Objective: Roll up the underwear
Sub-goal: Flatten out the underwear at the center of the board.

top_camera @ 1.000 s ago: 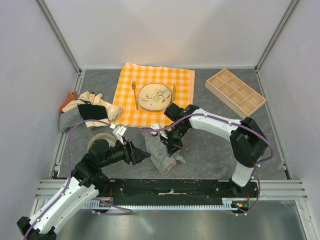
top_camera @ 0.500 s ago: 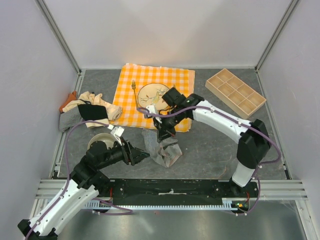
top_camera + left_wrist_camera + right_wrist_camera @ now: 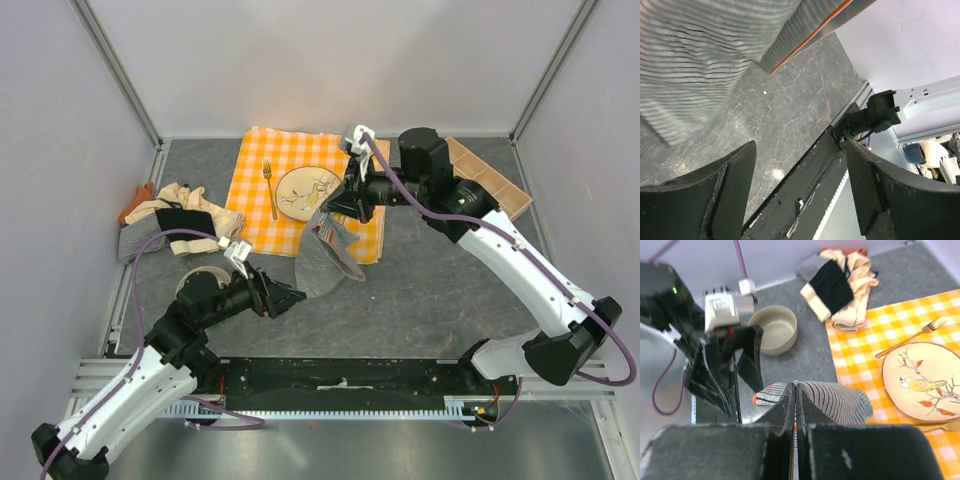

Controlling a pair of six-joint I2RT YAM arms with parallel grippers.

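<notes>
The left gripper [image 3: 288,297] stands wide open and empty, just beside the hanging striped underwear [image 3: 322,262]. Whether its lower edge touches the grey table [image 3: 430,290] is unclear. The right gripper [image 3: 333,208] pinches its crumpled top above the checked tablecloth [image 3: 300,150]. The other garments [image 3: 180,220] overlap at far left, half hiding one another.

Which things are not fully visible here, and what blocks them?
- Top view: the left arm covers part of the bowl.
- Top view: the right arm covers part of the wooden tray.
- Left wrist view: the striped underwear is blurred, cut off at the top edge.
- Right wrist view: the right gripper hides where it is pinched.
</notes>
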